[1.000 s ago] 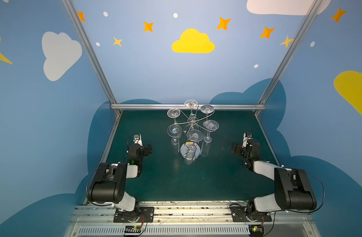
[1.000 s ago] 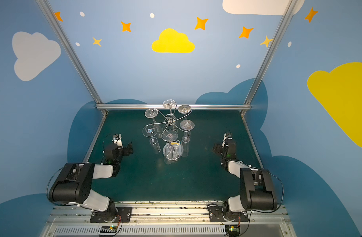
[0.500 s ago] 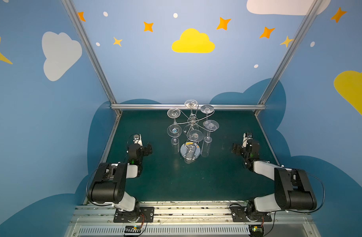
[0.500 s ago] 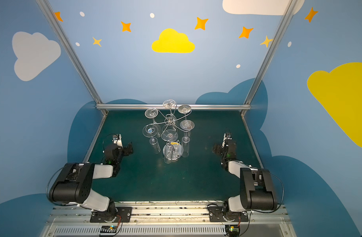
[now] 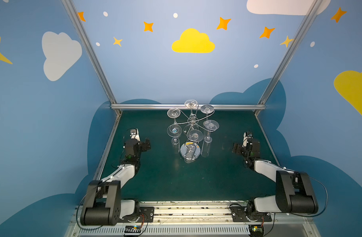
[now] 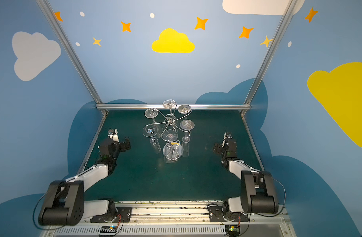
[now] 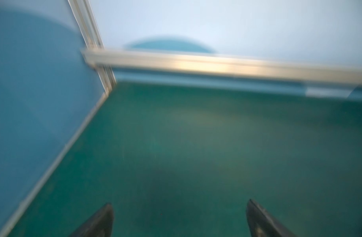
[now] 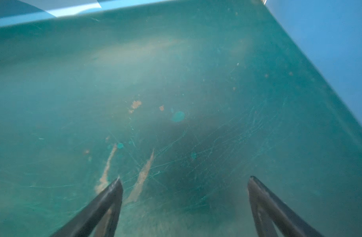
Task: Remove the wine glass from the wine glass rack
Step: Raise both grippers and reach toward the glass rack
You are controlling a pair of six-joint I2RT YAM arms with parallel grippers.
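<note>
The chrome wine glass rack stands mid-table on its round mirror base. Several clear wine glasses hang upside down from its scroll arms, their round feet on top; the wine glass on the left arm is nearest my left gripper. Low over the mat, left of the rack and apart from it, my left gripper is open and empty. Right of the rack, my right gripper is also open and empty. Neither wrist view shows the rack or a glass.
The green mat is scuffed near the right gripper. An aluminium rail runs along the back edge, with blue walls on three sides. The arm bases sit on a metal rail at the front. The left wrist view is blurred.
</note>
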